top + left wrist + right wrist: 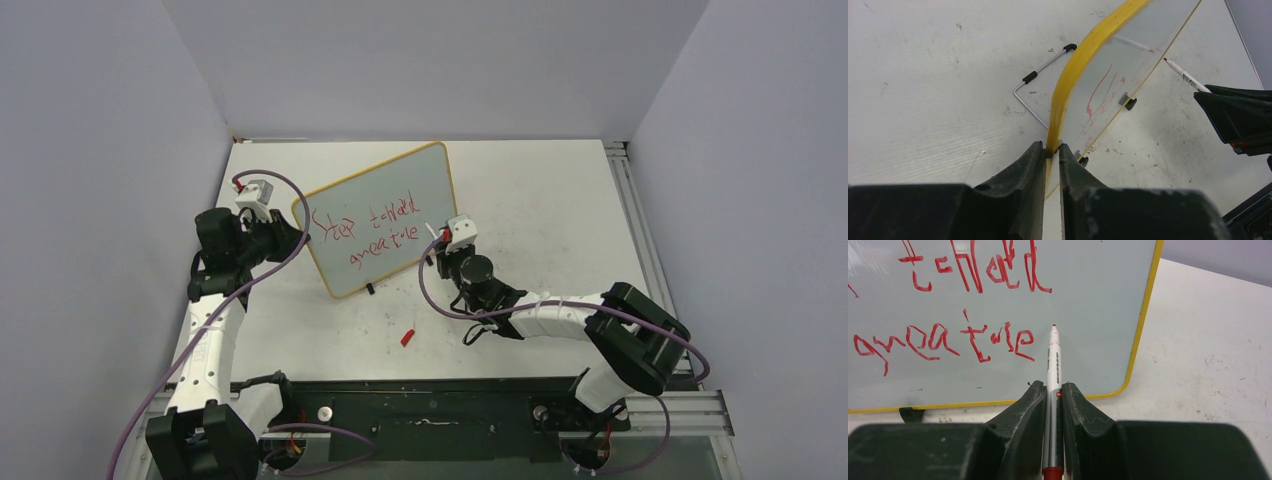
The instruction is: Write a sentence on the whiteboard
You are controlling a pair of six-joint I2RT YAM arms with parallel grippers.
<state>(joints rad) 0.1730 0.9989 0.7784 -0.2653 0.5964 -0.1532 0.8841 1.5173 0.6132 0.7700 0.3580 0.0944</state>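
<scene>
**Whiteboard.** The whiteboard [405,180] stands tilted back on the table [540,200], on its long edge, carried by small black feet [370,289]. Its written face is turned toward the arm bases. Behind the whiteboard, a bent wire stand [1029,77] with black end sleeves lies on the table.

**Sentence.** The sentence [375,232] is written on the whiteboard in red, in two lines. The upper line reads roughly "Step toward". The lower line reads roughly "greatne" and ends short of the whiteboard's right edge.

**Left jaws.** The left arm [215,320] is extended to the whiteboard's left edge. The left jaws are clamped on the yellow frame [1068,85] at that edge.

**Right jaws.** The right arm [560,315] is placed in front of the whiteboard's right half. The right jaws are closed on a marker [1053,365] with a grey and white barrel. Its red tip is pointed at the whiteboard, just right of the last letter of the lower line. Whether the tip touches the whiteboard cannot be told.

**Loose item.** A red cap [407,336] lies on the table in front of the whiteboard, well apart from it.
</scene>
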